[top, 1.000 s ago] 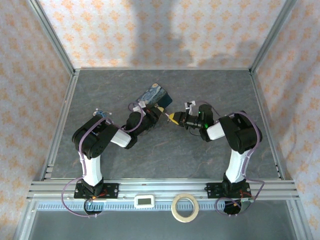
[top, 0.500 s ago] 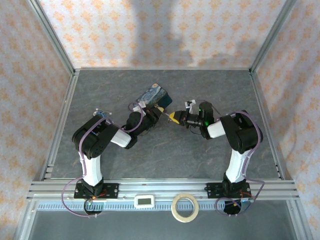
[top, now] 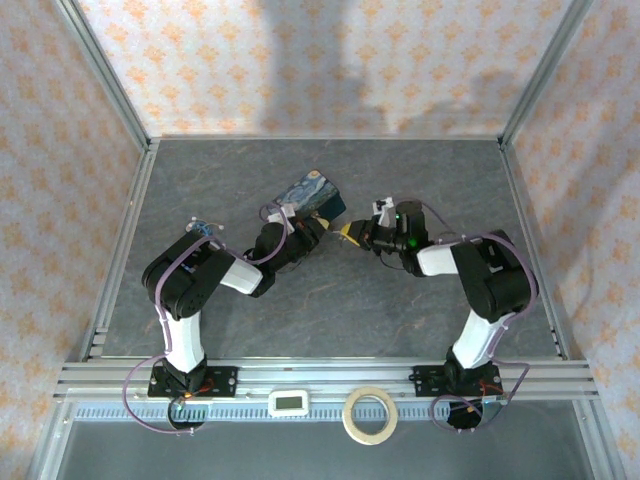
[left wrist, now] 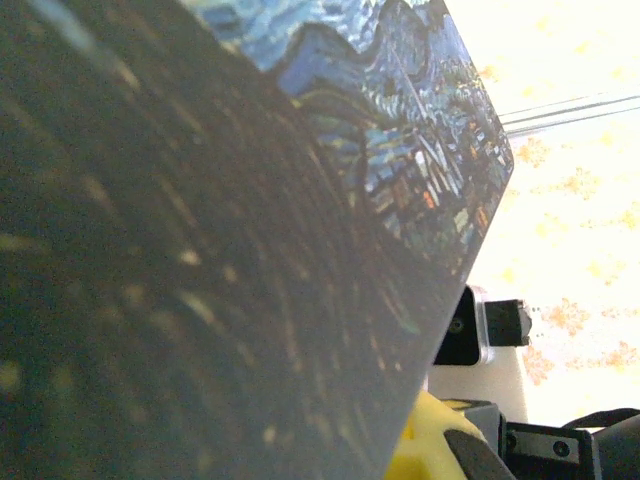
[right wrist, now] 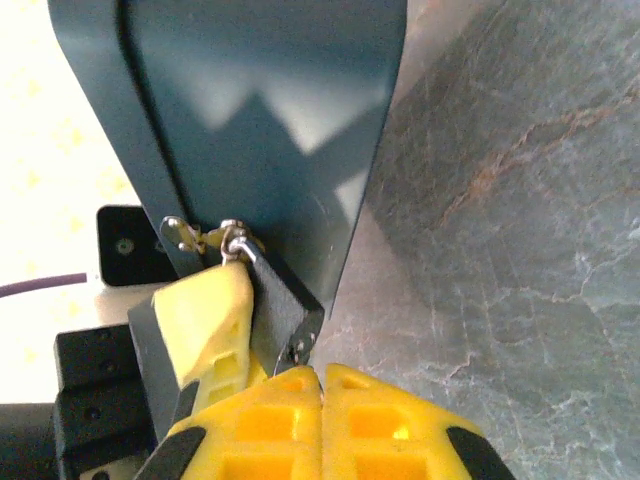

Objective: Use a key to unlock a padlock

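While the left tool (top: 313, 226) clamps the padlock (right wrist: 285, 305), the right tool (right wrist: 320, 378), pinched on the key (right wrist: 299, 351), meets the padlock's underside. Seating, then twisting, likely follows.

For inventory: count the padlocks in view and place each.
1. The padlock hangs from the hasp of the blue tin, just above the right gripper. Others could hide behind the tin.
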Available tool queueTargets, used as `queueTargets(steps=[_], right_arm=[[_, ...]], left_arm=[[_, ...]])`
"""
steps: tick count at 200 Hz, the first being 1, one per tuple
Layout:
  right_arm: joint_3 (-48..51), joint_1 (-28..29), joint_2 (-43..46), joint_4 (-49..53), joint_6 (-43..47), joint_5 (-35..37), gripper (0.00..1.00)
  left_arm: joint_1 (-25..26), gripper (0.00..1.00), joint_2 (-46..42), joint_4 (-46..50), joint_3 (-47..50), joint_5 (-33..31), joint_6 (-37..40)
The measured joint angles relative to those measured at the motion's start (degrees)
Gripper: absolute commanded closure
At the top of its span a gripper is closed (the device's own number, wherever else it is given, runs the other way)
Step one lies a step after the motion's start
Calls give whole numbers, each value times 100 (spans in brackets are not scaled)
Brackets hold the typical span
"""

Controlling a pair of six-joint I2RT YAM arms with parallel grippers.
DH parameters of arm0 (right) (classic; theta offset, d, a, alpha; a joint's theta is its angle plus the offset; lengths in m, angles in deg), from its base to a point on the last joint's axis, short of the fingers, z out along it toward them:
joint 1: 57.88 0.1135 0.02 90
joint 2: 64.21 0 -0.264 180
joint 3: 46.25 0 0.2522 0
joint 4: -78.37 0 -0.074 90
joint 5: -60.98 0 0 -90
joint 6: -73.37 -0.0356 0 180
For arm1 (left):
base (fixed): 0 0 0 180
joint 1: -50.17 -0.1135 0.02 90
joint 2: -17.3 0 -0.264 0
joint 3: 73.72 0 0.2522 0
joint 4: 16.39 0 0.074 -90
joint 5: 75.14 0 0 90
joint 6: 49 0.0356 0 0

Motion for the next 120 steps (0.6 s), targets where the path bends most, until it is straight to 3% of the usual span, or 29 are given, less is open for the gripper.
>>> queueTargets(steps=[68, 120], right_arm=[[186, 74, -66, -706, -437, 396, 100], [789, 264, 85, -1167, -894, 605, 100]], left_arm=[[98, 100, -4, -20, 11, 44, -129], [256, 100, -4, -146, 94, -348, -503]])
